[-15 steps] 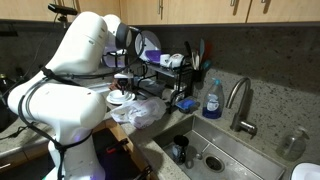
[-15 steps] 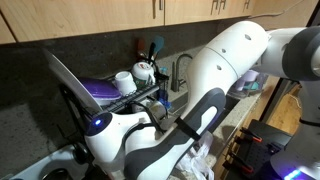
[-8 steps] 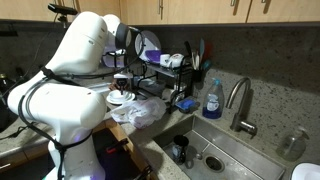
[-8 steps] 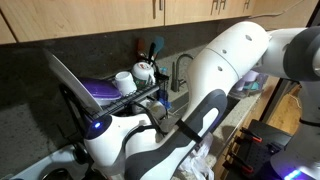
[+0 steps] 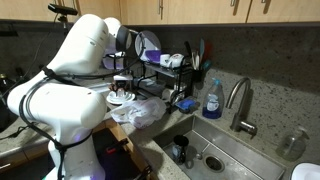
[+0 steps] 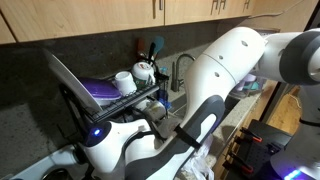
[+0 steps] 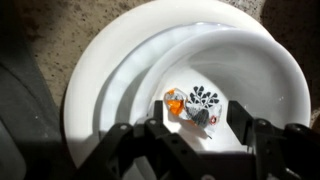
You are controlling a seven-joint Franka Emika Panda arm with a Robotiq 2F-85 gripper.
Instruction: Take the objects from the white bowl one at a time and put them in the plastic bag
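Observation:
In the wrist view a white bowl (image 7: 270,60) stands on a white plate (image 7: 88,95). A small packet (image 7: 192,103), white with a black print and an orange end, lies in the bowl. My gripper (image 7: 200,128) hangs over the bowl, open, its dark fingers (image 7: 243,118) standing on either side of the packet and apart from it. In an exterior view the gripper (image 5: 122,84) is just above the bowl (image 5: 117,99), with the crumpled clear plastic bag (image 5: 141,112) beside it on the counter. The arm hides little of that spot.
A dish rack (image 5: 165,66) with plates and cups stands behind the bowl. To its side are a blue soap bottle (image 5: 211,100), a tap (image 5: 239,102) and a steel sink (image 5: 215,155) with a cup in it. The counter edge runs along the sink.
The bowl and the bag have not moved. The arm's upper part has shifted slightly in an exterior view.

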